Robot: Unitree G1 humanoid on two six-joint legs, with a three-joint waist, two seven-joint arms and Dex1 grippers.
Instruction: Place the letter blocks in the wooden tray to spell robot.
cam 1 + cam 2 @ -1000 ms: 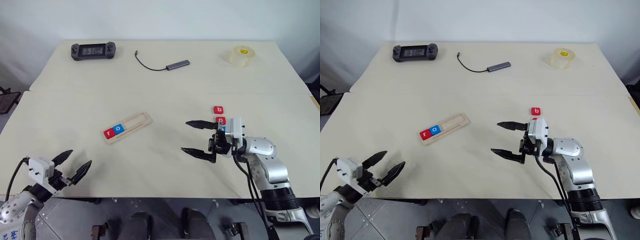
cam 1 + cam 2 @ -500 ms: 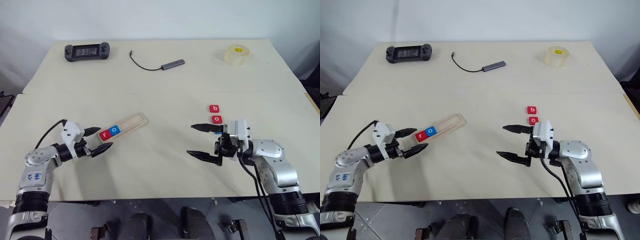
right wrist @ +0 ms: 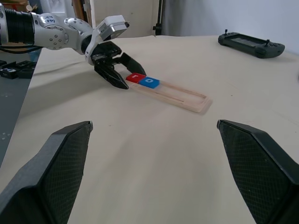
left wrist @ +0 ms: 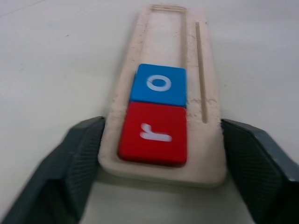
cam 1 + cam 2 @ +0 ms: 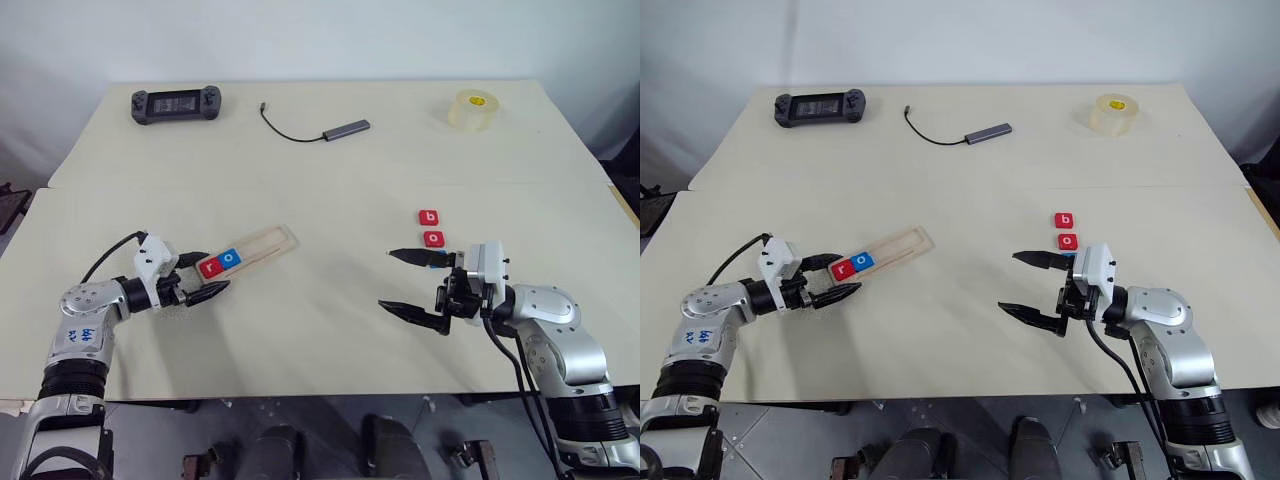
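Pale cream table (image 5: 320, 190) is seen against a white wall, a seam running across it. Toward twelve o'clock a game controller (image 5: 176, 102), a cable adapter (image 5: 345, 129) and a tape roll (image 5: 475, 109) are laid out. At about nine o'clock the wooden tray (image 5: 262, 247) is found, slanted, with a red r block (image 5: 210, 267) and a blue o block (image 5: 231, 258) seated at its near end. That end is straddled by the left gripper (image 5: 203, 276), its fingers spread either side; in the left wrist view both fingers are seen against the wood. At three o'clock the red b block (image 5: 428, 216) and red o block (image 5: 433, 239) lie loose, just beyond the right gripper (image 5: 408, 281), which is held wide apart and empty. A blue edge is glimpsed behind its upper finger.
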